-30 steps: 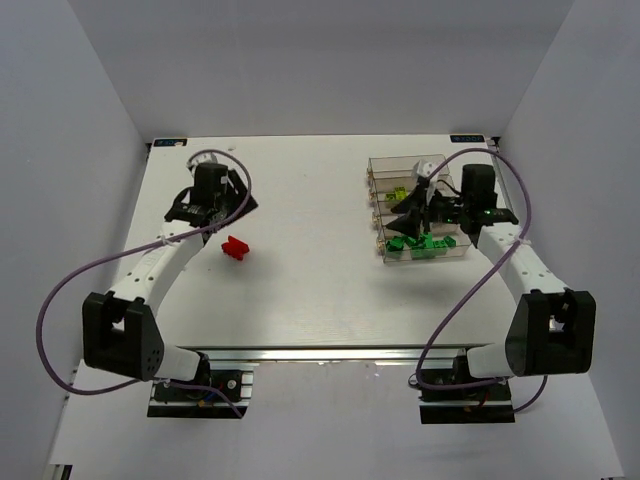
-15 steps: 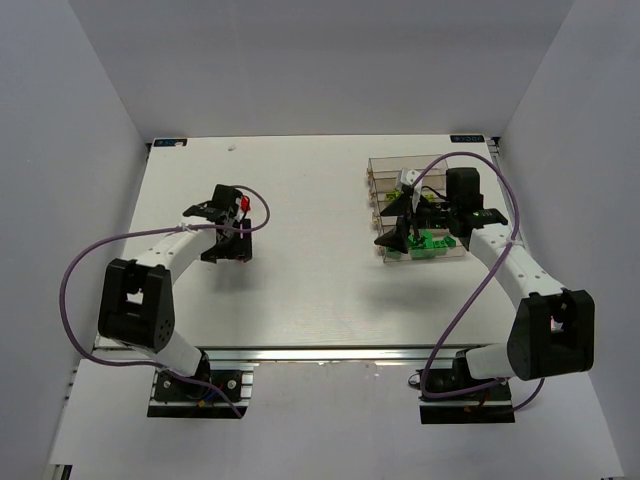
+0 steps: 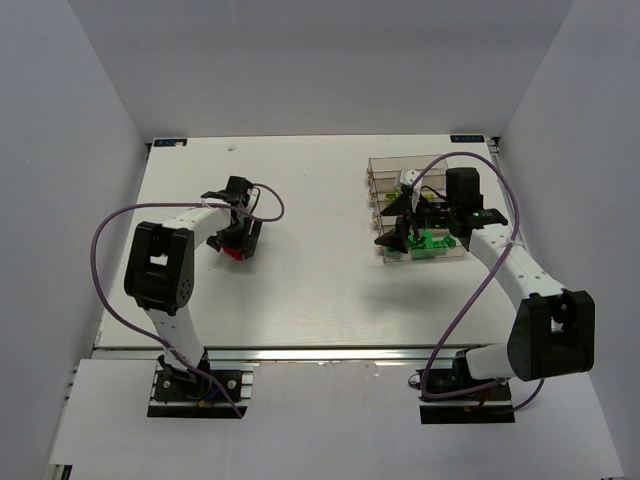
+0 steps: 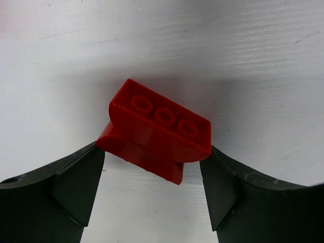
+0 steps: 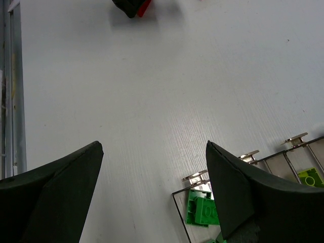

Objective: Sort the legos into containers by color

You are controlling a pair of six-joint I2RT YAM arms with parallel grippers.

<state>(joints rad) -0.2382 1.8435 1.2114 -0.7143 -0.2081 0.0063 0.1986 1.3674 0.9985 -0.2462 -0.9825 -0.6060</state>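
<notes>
Currently the left pincer (image 3: 238, 245) is down on the surface (image 3: 320, 290), about 9 o'clock of the board, closed on a red lego (image 4: 157, 131). In the left wrist view both fingers (image 4: 76, 192) touch the brick, one at each end, with no gap showing on either side. The brick is underside-up with three hollow tubes in a row. Its long axis runs 10 to 4 o'clock in that view, and it casts a shadow on the surface behind it. From above only a sliver of it shows, at the pincer's 7 o'clock.

The right pincer (image 3: 393, 225) is spread wide with nothing between its fingers (image 5: 55, 197). It sits over the 9 o'clock edge of the containers (image 3: 385, 163). It is well above them. The containers are four clear bins joined in a row, at about 2 o'clock on the surface.

The green legos (image 3: 432, 243) are in the bin at the 6 o'clock end of the row. The right wrist view shows them just inside that bin's corner. A yellow-green lego (image 5: 310, 177) lies in a bin further up the row. Which one, can't tell from that crop.

A purple cable (image 3: 110, 225) loops off the left arm, well clear of the bricks
</notes>
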